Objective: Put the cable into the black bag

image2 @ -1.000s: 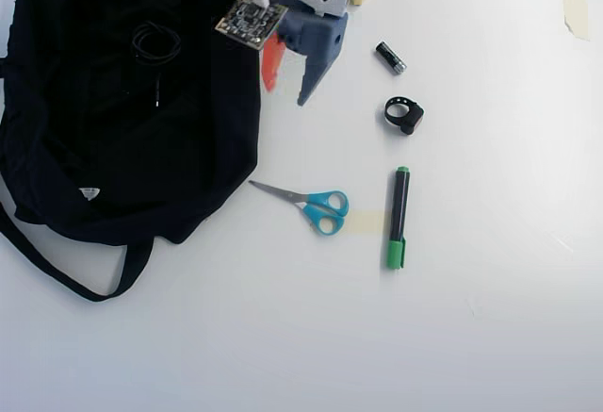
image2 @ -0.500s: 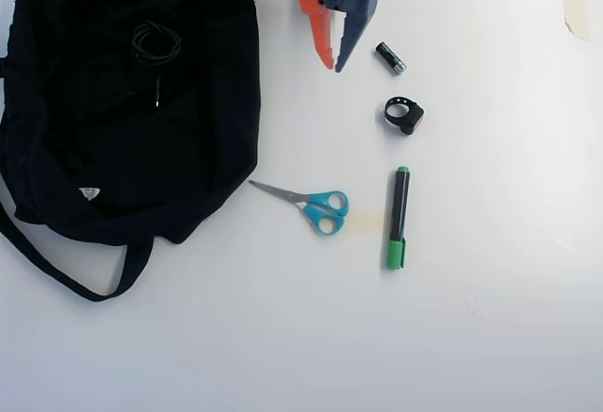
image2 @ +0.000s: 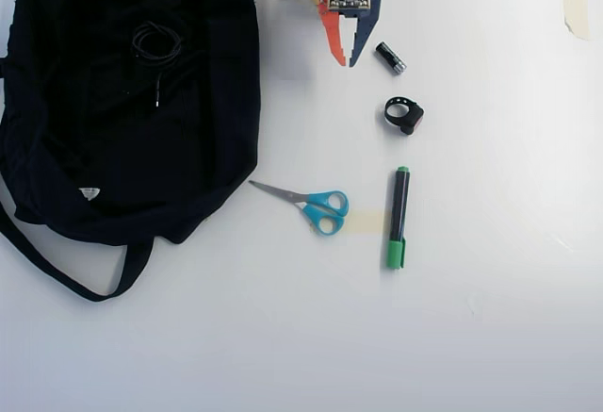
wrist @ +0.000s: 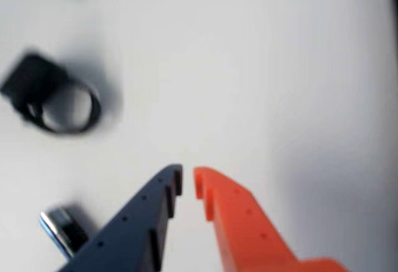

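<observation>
gripper (image2: 345, 61): jaws fully shut, nothing between them, parked over bare table (image2: 490, 337) at the top of the overhead view
right beside it: small black cylinder (image2: 390, 57), and a ring strap with a block (image2: 404, 115) a bit further off
cable (image2: 155, 42): was lying coiled on the black bag (image2: 198, 148), well apart from the gripper
handling, my guess: light, floppy, springy coil, so pinch across several loops, not the plug end
</observation>
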Available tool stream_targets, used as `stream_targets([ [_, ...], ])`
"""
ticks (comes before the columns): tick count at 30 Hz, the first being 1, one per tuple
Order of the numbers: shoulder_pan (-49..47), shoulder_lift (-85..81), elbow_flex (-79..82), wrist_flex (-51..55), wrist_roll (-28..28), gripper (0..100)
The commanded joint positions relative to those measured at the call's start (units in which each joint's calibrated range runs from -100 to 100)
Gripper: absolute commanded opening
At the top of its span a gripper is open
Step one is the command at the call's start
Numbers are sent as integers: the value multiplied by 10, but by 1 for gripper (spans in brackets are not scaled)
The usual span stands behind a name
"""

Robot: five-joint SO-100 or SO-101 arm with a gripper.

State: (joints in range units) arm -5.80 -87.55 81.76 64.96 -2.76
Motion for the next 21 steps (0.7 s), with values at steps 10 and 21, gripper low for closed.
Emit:
stream_targets([
  [10,-23,-121,155,-2,7,2],
  [21,-23,-121,175,50,10,2],
])
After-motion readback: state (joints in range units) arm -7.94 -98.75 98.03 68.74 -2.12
